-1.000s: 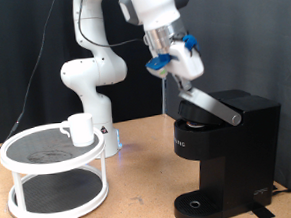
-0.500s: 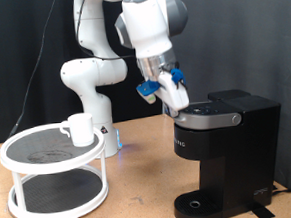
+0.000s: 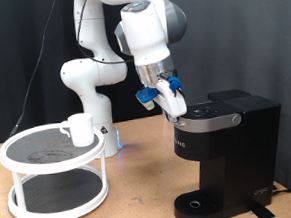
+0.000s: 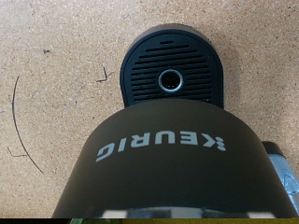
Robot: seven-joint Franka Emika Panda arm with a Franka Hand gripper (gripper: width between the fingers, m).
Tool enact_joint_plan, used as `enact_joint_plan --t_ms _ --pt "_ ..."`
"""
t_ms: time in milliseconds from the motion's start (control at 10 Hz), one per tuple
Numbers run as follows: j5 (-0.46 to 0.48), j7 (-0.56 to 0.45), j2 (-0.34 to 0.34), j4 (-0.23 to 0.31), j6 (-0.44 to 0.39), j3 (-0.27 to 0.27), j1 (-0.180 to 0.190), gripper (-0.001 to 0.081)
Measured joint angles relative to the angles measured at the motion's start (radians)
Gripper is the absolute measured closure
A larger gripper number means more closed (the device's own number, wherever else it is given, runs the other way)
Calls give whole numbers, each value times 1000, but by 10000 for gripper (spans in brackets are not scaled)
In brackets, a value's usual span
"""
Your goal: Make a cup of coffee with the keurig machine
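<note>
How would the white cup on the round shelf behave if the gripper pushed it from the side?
The cup looks ceramic, so probably stiff and breakable. It stands upright on the mesh top of the white rack, broad for its height, so it would likely slide, not tip. Near the rim, it might fall off. The gripper is at the keurig machine.

White two-tier round rack [image 3: 57, 185] on wooden table [image 3: 141, 194]; black curtain [image 3: 240, 32] behind.

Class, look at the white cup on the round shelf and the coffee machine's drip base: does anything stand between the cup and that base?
Nothing visible does. The cup sits on the round shelf; bare table lies between it and the drip base. The gripper hangs by the coffee machine lid.
</note>
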Motion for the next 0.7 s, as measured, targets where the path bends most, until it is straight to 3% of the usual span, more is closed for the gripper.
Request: enact_joint_plan --t_ms 500,700 --pt "106 -183 -12 -26 -3 -40 -3 806" --pt "172 -308 -36 -41 -63 -78 -6 806"
